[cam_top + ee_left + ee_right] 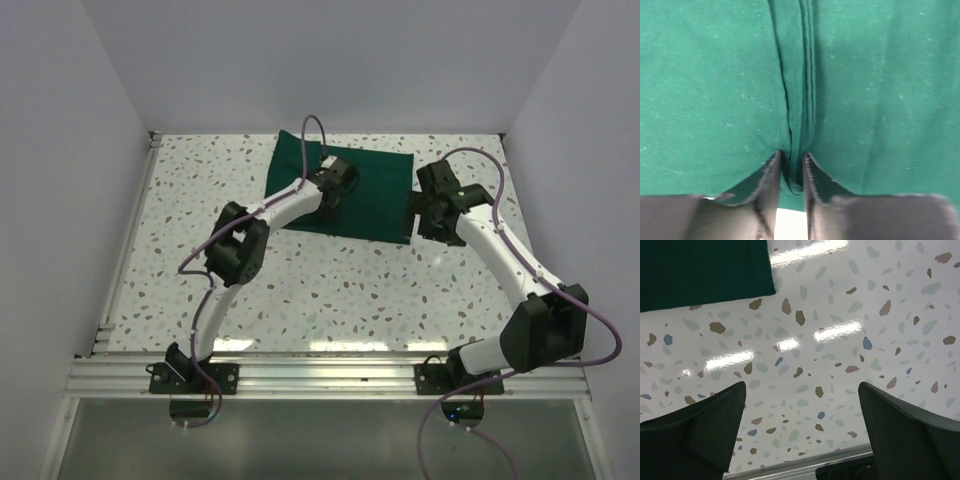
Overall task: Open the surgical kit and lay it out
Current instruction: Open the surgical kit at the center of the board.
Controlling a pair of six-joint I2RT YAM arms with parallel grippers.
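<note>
Folded dark green cloth wrap lies far-centre on terrazzo table. Left gripper pinched onto its raised middle fold. Right gripper spread wide, empty, beside wrap's right corner. Cloth looks limp and light, so best grabbed at folds/edges.

I count one cloth, a single dark green piece, and it is the only cloth in any of my views. It lies on one table, the only speckled top here. I have two arms: one left arm and one right arm. That makes two grippers, my left gripper and my right gripper. Each has two fingers, so four in all: two dark fingers in my left wrist view and two in my right wrist view. Two purple cables, one looping over the left arm and one over the right.
</note>
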